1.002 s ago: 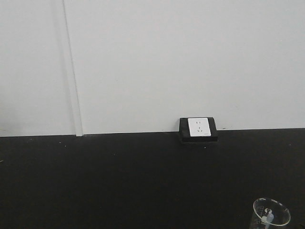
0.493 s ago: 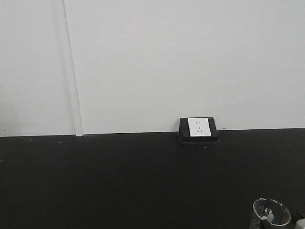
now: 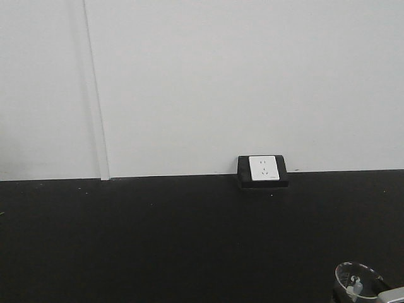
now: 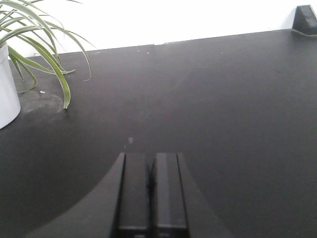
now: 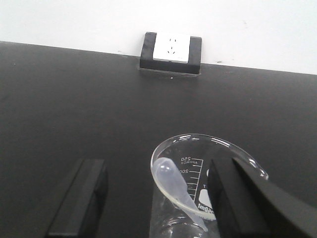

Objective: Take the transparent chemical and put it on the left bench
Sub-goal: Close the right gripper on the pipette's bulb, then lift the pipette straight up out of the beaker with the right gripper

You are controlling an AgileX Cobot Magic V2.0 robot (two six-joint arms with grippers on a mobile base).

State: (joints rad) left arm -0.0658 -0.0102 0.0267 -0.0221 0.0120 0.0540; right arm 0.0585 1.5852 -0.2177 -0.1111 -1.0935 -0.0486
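Note:
The transparent chemical, a clear glass beaker with white scale marks, stands on the black countertop at the bottom right of the front view. In the right wrist view the beaker holds a cloudy plastic dropper. My right gripper is open around it. The right finger is close against the beaker's side, and the left finger stands well apart from it. My left gripper is shut on nothing, low over bare black countertop. The left bench is out of view.
A black-framed white wall socket sits where the countertop meets the white wall, beyond the beaker and to its left. A white pot with long green leaves stands to the left of my left gripper.
A grey part of my right gripper has come into the front view's bottom right corner, closing in beside the beaker. The beaker has barely shifted.

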